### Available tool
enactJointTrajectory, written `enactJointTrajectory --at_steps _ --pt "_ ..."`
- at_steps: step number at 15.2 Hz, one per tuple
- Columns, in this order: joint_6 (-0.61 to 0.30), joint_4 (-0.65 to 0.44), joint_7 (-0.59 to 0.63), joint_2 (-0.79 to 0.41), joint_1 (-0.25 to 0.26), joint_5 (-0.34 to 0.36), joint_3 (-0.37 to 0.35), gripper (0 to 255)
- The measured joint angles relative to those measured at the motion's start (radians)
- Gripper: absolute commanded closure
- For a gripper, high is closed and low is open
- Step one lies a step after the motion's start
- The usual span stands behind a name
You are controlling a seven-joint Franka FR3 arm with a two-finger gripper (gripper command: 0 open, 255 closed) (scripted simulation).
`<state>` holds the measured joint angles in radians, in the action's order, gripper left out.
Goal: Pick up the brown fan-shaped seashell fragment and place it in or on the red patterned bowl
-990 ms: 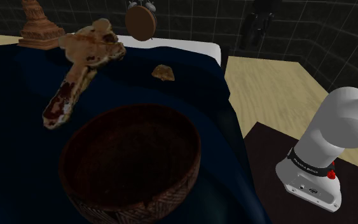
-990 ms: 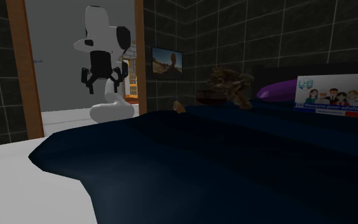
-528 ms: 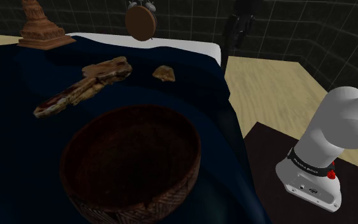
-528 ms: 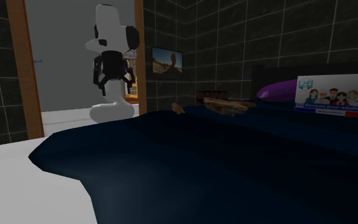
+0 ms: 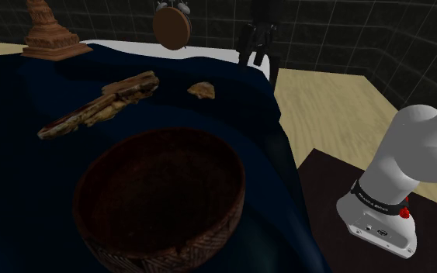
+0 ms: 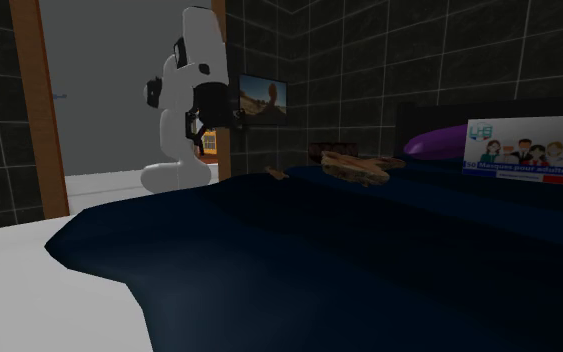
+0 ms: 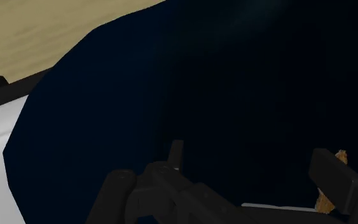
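In the shoulder view, a carved brown ornament (image 5: 47,32) stands at the far left corner of the bed, whose dark blue cover (image 5: 22,163) carries everything else. Next comes a long mottled brown piece (image 5: 100,107) lying flat on the cover. Nearer the camera sits the bowl (image 5: 228,213), dark reddish brown, upright, with a patterned band low on its wall. A round brown disc (image 5: 170,25) shows at the far edge.

The seashell fragment (image 5: 201,90), small and tan, rests on the cover just beside the long piece's upper end and well apart from the bowl, beyond its far rim. To the right of the shell the black jaws hang over the bed's far corner, spread apart, holding nothing and clear of the shell. Further right lie the pale wooden floor (image 5: 333,101), the dark stand (image 5: 321,174) and the white arm (image 5: 410,155).

The second exterior view shows a brown door frame (image 6: 37,100), then the arm reaching over the bed's edge, a wall picture (image 6: 262,96), the shell (image 6: 275,174), a purple cushion (image 6: 431,142) and a printed card (image 6: 529,150).

From the wrist, the jaws stand wide over the blue cover, and a tan edge of the shell (image 7: 341,156) peeks out behind one of them.
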<state>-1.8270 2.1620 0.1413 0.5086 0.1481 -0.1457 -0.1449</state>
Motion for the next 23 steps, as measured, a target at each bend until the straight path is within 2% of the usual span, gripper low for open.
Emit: enactJointTrajectory --at_steps 9,17,23 --pt "-0.066 -0.201 0.033 -0.232 0.066 -0.022 -0.107 0" --pt "-0.167 -0.145 0.037 -0.275 0.077 -0.023 -0.129 0" --pt "-0.179 -0.139 0.039 -0.279 0.078 -0.022 -0.132 0"
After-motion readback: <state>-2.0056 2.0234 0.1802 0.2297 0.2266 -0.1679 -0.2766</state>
